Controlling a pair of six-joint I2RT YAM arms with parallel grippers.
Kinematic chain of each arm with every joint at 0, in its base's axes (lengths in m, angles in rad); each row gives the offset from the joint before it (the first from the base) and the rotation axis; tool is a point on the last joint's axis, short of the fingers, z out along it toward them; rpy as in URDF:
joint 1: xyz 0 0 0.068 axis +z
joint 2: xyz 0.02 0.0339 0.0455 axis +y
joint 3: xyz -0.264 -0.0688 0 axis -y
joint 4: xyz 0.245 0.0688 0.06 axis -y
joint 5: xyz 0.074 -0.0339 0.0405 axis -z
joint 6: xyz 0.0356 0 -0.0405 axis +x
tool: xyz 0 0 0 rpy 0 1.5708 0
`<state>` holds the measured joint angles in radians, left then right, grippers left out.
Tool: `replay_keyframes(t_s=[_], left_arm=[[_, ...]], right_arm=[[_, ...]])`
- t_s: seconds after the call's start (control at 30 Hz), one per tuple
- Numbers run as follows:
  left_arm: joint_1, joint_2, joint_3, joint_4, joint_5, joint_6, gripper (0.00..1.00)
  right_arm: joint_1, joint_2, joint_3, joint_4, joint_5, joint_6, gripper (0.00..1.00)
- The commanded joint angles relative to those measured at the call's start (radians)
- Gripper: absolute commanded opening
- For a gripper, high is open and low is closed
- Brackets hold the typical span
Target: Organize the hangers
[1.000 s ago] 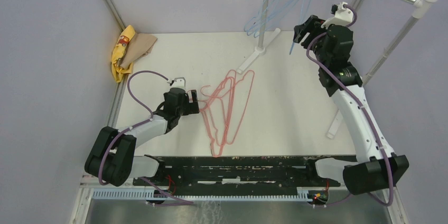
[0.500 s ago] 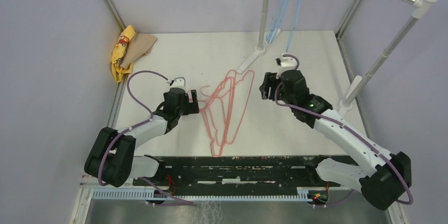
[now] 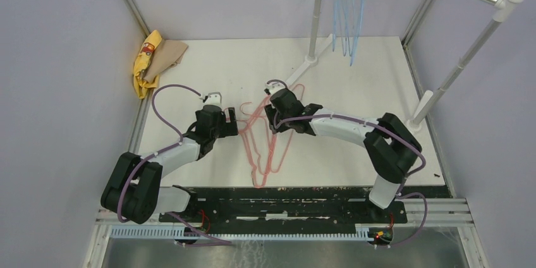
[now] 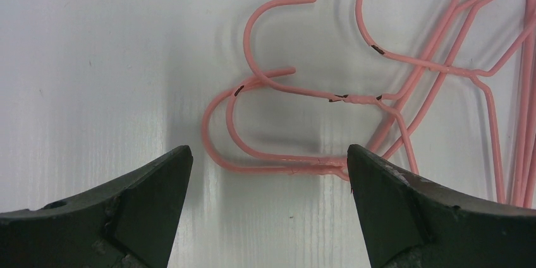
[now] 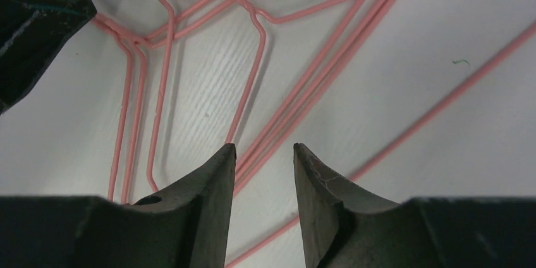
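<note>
surface: white table | on it: pink hangers, yellow cloth

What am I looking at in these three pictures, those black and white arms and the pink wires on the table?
These are two robot arms bolted to a white table. The wide picture looks down from above and behind them. The other two come from cameras on the wrists, so the dark wedges are each arm's own fingers. On the table lies a bunch of pink wire hangers; light blue hangers hang at the back by a rack pole, and a yellow cloth sits far left. The left gripper stands wide open over their hooked tops. The right gripper has its jaws narrowly apart over the pink wires. Neither seems to hold anything.
</note>
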<state>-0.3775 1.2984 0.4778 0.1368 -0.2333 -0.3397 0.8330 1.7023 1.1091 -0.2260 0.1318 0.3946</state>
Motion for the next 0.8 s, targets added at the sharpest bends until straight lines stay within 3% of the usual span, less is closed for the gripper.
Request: replay_keyframes(t_s=[0.0, 0.3, 0.77], left_arm=[[-0.003, -0.036, 0.002, 0.029, -0.014, -0.04, 0.99], [-0.003, -0.06, 0.001, 0.021, -0.022, -0.035, 0.99], [-0.002, -0.081, -0.006, 0.021, -0.028, -0.036, 0.99]], right_arm=[[0.011, 0.109, 0.133, 0.057, -0.044, -0.014, 0.47], [0.014, 0.263, 0.239, 0.054, -0.077, -0.003, 0.44], [0.021, 0.306, 0.187, 0.062, -0.02, 0.014, 0.37]])
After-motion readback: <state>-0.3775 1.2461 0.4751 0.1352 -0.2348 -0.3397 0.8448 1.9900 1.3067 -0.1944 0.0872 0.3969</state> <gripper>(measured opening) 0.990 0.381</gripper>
